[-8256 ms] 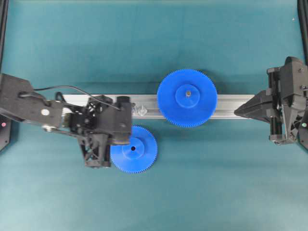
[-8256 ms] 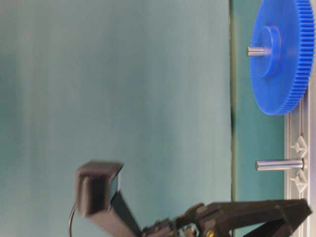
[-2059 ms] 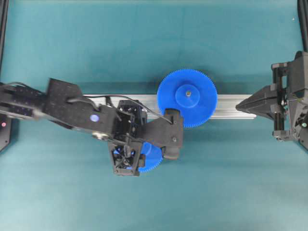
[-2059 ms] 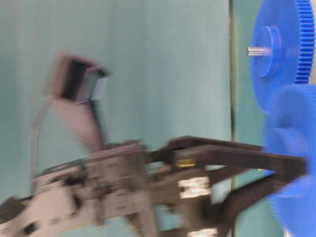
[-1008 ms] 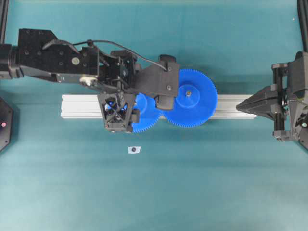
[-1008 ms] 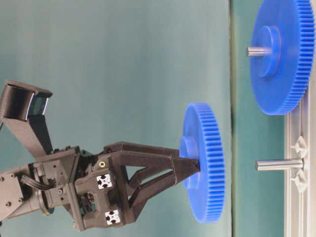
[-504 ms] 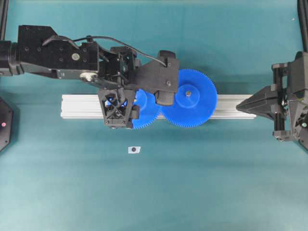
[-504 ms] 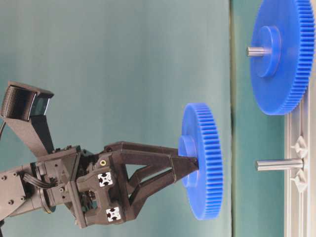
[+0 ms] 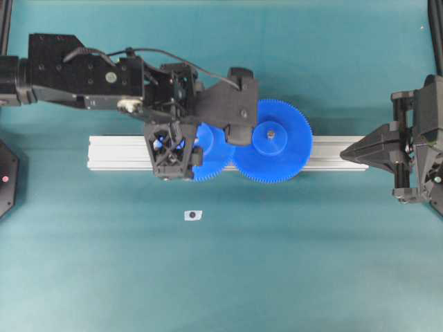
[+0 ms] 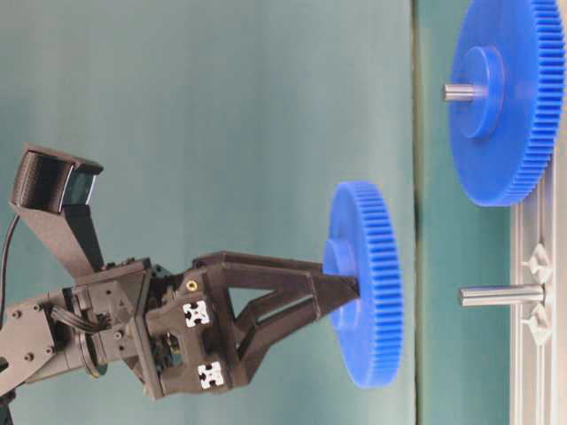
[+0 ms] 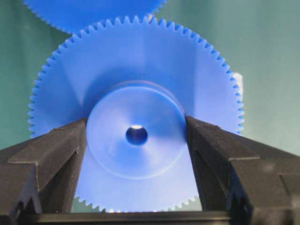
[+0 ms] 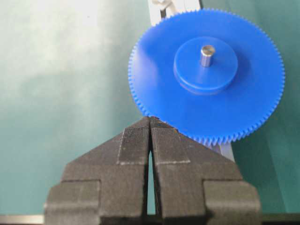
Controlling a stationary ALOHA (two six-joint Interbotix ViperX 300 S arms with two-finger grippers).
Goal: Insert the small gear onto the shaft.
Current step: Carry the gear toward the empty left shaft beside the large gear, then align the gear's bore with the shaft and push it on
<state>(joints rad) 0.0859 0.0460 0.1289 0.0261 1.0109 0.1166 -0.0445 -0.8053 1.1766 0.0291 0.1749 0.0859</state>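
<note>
Left fingers (image 11: 56, 154) clamped on small gear (image 11: 136, 117) hub, shaft (image 10: 500, 295) probably hidden overhead.

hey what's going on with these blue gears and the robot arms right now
The left pincer grips the small gear by its hub and holds it in the air above the rail, not yet on the shaft. The larger gear already sits on its own pin. The right pincer is shut and empty, parked near the rail's end.
</note>
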